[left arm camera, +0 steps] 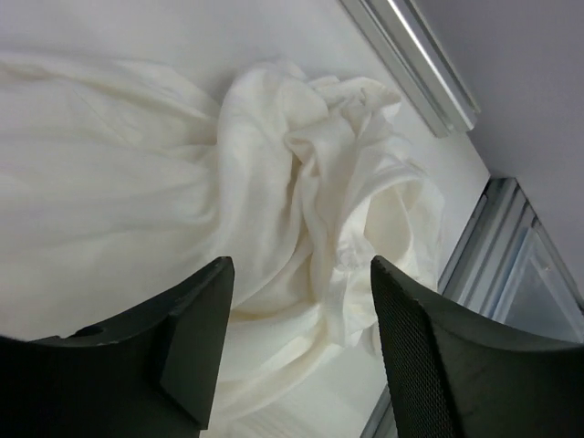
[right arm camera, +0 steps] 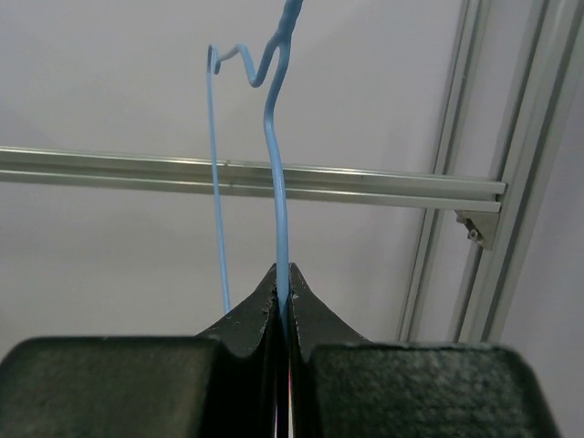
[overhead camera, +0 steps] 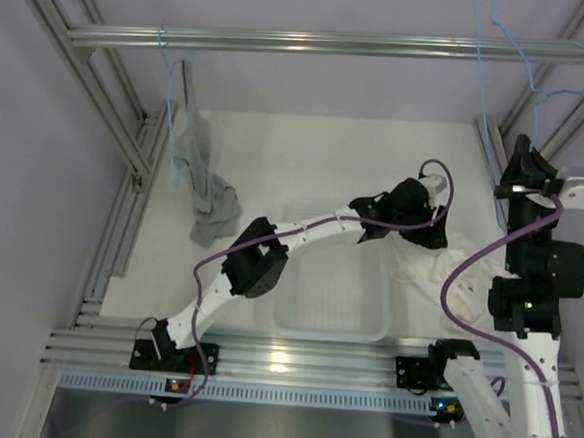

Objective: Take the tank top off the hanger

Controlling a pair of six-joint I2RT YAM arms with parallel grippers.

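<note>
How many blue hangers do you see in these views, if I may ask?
2. The left hanger hangs on the rail with a grey garment; the right hanger is bare, pinched by the right gripper.

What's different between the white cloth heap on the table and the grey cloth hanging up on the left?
The white, thin-fabric tank top lies crumpled in a heap on the white table, while the smaller grey garment hangs down beneath the silver metal rail. The tank top is pale cream-white and the garment is dull grey. The tank top also looks the bigger of the two. Both are soft, wrinkled cloth.
</note>
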